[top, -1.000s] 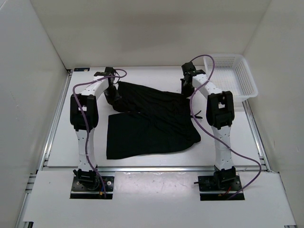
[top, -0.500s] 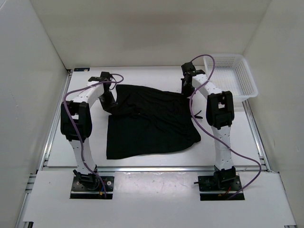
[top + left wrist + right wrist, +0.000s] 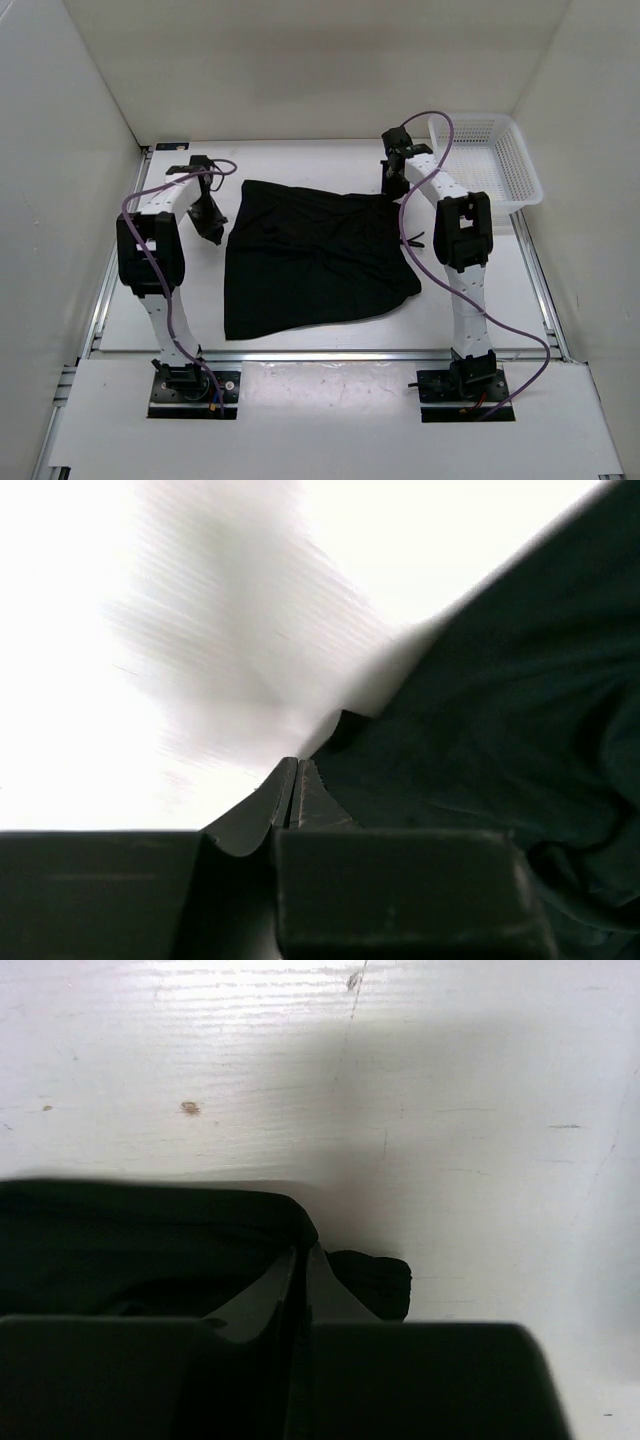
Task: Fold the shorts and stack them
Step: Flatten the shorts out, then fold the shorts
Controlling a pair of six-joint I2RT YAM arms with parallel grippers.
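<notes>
The black shorts (image 3: 310, 250) lie spread out mid-table, stretched between both grippers. My left gripper (image 3: 207, 215) is at their left edge. In the left wrist view its jaws (image 3: 297, 762) are shut, and the shorts' fabric (image 3: 500, 730) runs up to the fingertips. My right gripper (image 3: 392, 183) is at the upper right corner. In the right wrist view it (image 3: 302, 1250) is shut on the shorts' edge (image 3: 120, 1240), with a nub of fabric poking out to the right. A drawstring end (image 3: 414, 240) sticks out at the right side.
A white mesh basket (image 3: 522, 165) stands at the back right, close behind the right arm. White walls close in the table at the left, back and right. A metal rail runs along the table's front edge (image 3: 320, 352).
My left gripper has moved left with the shorts' left edge, pulling the bunched upper part out flat. My right gripper has closed on the upper right corner and stayed in place.
</notes>
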